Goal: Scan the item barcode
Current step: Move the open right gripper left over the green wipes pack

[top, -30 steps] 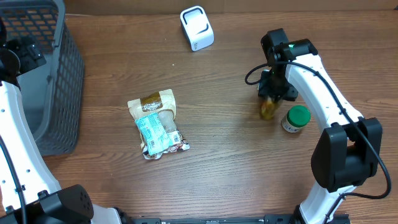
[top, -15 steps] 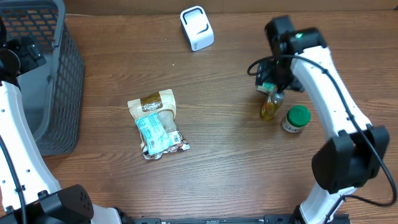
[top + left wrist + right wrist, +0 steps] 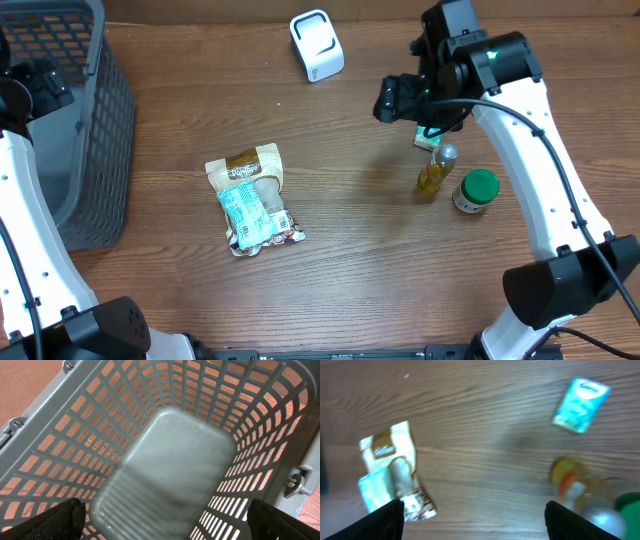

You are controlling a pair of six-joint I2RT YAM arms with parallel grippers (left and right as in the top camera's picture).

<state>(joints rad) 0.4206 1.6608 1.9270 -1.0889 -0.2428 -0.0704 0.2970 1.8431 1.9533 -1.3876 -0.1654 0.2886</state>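
- While it hangs above the right half of the table (image 3: 360, 270), the right gripper (image 3: 476, 522) is seen spread wide, with nothing held between its fingers.
- The oil bottle (image 3: 433, 172) is found on the right side, apart from that gripper, apparently upright, just beside a green-lidded jar (image 3: 476, 190).
- A small teal packet (image 3: 580, 405) is seen just on the far side of the bottle.
- The white scanner (image 3: 316, 45) is placed at the far edge, near the middle.
- A snack bag (image 3: 252, 198) is laid flat left of centre.
- The left gripper (image 3: 170, 522) is held wide apart and empty over the grey basket (image 3: 110, 120) at far left.
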